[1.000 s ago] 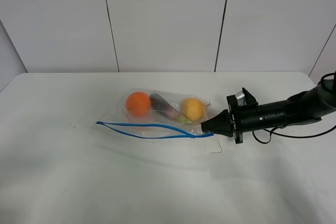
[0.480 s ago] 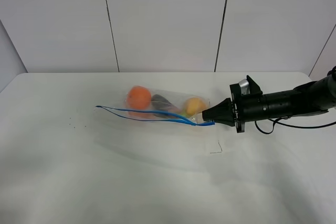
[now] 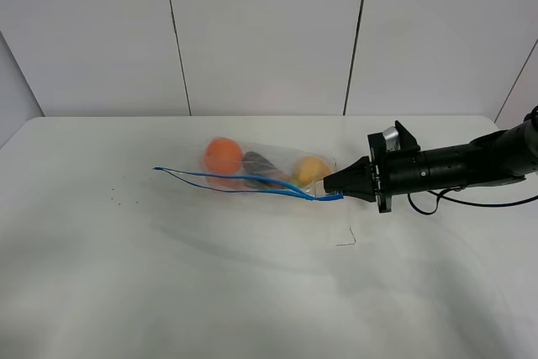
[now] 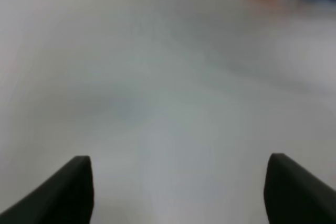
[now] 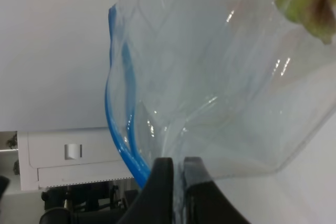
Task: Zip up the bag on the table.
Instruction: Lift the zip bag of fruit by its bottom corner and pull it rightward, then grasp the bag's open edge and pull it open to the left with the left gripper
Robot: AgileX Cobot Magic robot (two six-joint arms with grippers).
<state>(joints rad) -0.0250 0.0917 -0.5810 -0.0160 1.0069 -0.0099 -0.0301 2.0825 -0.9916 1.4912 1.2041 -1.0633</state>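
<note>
The clear bag [image 3: 261, 172] lies on the white table [image 3: 252, 292] with an orange, a dark fruit and a yellow fruit inside. Its blue zipper strip [image 3: 244, 184] runs along the near edge and gapes open. My right gripper [image 3: 334, 189] is shut on the zipper's right end and holds that corner lifted. In the right wrist view the fingers [image 5: 163, 182] pinch the plastic [image 5: 210, 87] beside the blue strip [image 5: 123, 129]. My left gripper [image 4: 178, 187] is open over bare table, and it does not show in the exterior view.
A small dark mark [image 3: 346, 240] lies on the table just in front of the right gripper. A few dark specks [image 3: 122, 201] sit at the left. Grey wall panels stand behind the table.
The right gripper lifted the bag's corner up and slightly back a second ago, tipping the bag so the zipper edge rose. In the last half second the right gripper and the bag have stayed still while the left gripper moves out of the exterior view.
</note>
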